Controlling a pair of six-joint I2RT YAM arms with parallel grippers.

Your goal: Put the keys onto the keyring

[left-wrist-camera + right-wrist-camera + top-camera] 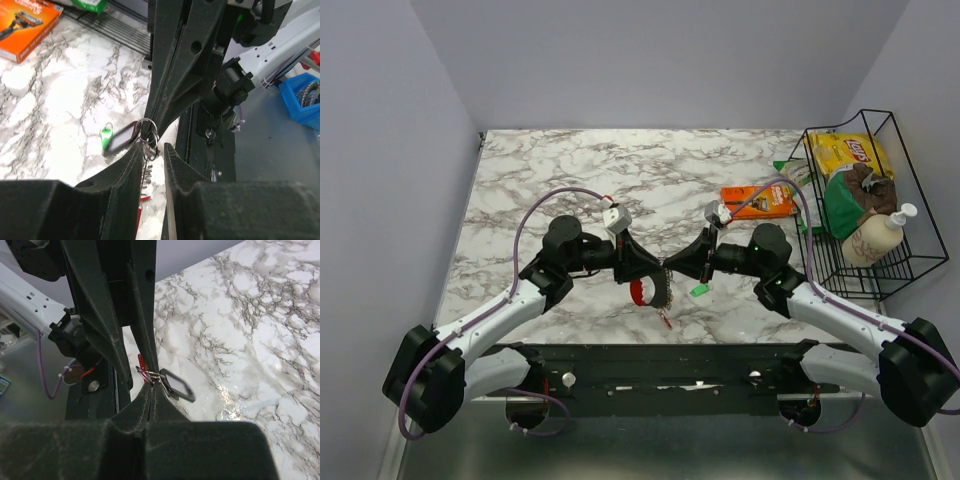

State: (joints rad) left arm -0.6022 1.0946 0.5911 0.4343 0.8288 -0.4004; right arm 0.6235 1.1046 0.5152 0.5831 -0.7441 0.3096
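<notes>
The two grippers meet tip to tip near the middle of the marble desk's (570, 165) near edge. The right gripper (151, 386) has its fingers pressed together on the keyring (144, 373), with a dark fob (178, 386) just beside it. The left gripper (152, 150) has its fingers apart, and the ring sits at the mouth of the gap. A green key (700, 290) lies on the desk just right of the tips. A red-headed key (639, 292) shows just nearer the edge.

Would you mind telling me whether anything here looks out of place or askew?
Nothing looks spilled or damaged. The green key appears to lie loose on the table, apart from the keyring pinched in the right claw.
</notes>
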